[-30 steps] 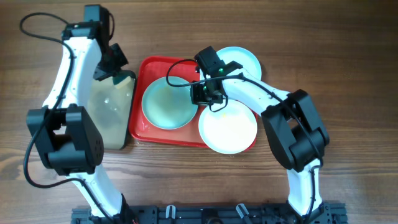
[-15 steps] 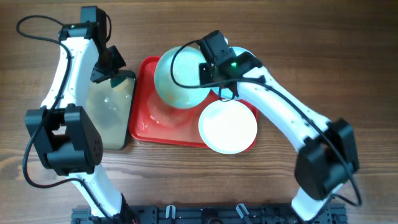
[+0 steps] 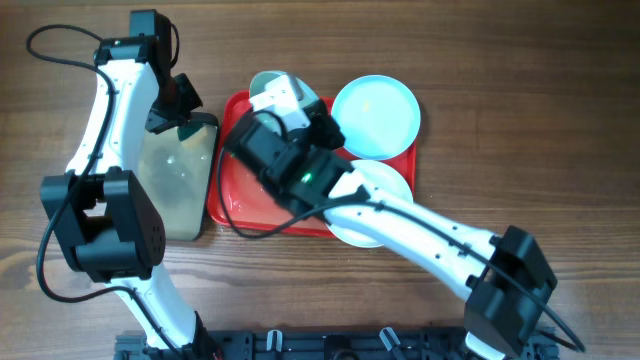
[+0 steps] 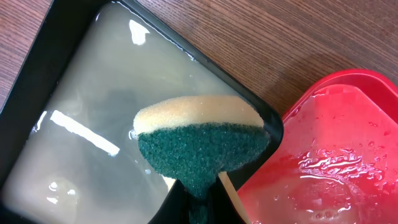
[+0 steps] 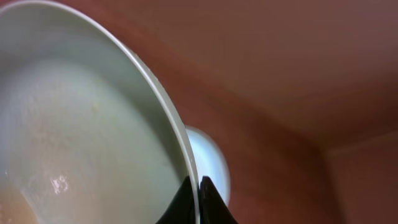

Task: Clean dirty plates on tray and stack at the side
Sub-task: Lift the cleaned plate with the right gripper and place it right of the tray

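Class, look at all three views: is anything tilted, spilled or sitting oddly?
Yes. The right gripper holds one plate tilted steeply above the red tray, whose floor is wet with puddled water. Another plate overhangs the tray's near right corner.

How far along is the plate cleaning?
Nothing looks stacked yet. In hand: the right gripper holds one plate by its rim above the red tray; the left gripper holds a sponge over the black tray. Two more plates lie at the tray's right end.

Left arm (image 3: 113, 110), right arm (image 3: 420, 228): white links, black joints, cables.
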Robot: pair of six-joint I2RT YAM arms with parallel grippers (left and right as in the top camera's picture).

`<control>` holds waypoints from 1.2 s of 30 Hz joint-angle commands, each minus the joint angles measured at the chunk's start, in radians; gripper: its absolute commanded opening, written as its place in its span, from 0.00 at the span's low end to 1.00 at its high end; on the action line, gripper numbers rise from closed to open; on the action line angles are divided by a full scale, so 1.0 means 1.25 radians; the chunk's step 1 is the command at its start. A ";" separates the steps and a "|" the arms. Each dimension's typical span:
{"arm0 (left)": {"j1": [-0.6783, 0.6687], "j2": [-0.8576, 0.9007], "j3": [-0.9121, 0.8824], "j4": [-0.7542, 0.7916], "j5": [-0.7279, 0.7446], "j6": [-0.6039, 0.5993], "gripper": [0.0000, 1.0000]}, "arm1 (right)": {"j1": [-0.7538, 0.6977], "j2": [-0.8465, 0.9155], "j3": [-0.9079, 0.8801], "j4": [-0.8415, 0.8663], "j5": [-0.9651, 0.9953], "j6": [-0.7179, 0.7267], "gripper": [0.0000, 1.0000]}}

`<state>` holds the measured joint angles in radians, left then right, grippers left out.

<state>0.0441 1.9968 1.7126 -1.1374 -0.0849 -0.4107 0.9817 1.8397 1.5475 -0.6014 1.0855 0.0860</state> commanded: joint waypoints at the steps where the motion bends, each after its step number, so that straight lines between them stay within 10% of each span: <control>1: -0.001 -0.020 0.011 -0.001 -0.008 -0.016 0.04 | 0.039 -0.006 0.013 0.068 0.240 -0.121 0.04; 13: -0.001 -0.020 0.011 -0.001 -0.008 -0.016 0.04 | 0.064 -0.006 0.013 0.128 0.278 -0.154 0.04; 21: -0.001 -0.021 0.011 -0.005 -0.008 -0.016 0.04 | 0.005 -0.006 0.012 -0.128 -0.243 0.138 0.04; 29: -0.001 -0.020 0.011 -0.004 -0.008 -0.016 0.04 | -0.298 -0.170 0.012 -0.183 -0.845 0.154 0.04; 36: -0.001 -0.020 0.011 -0.007 -0.007 -0.016 0.04 | -0.751 -0.274 -0.005 -0.334 -1.063 0.125 0.04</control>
<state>0.0444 1.9968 1.7126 -1.1427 -0.0849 -0.4107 0.2008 1.5131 1.5555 -0.9749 -0.1013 0.2611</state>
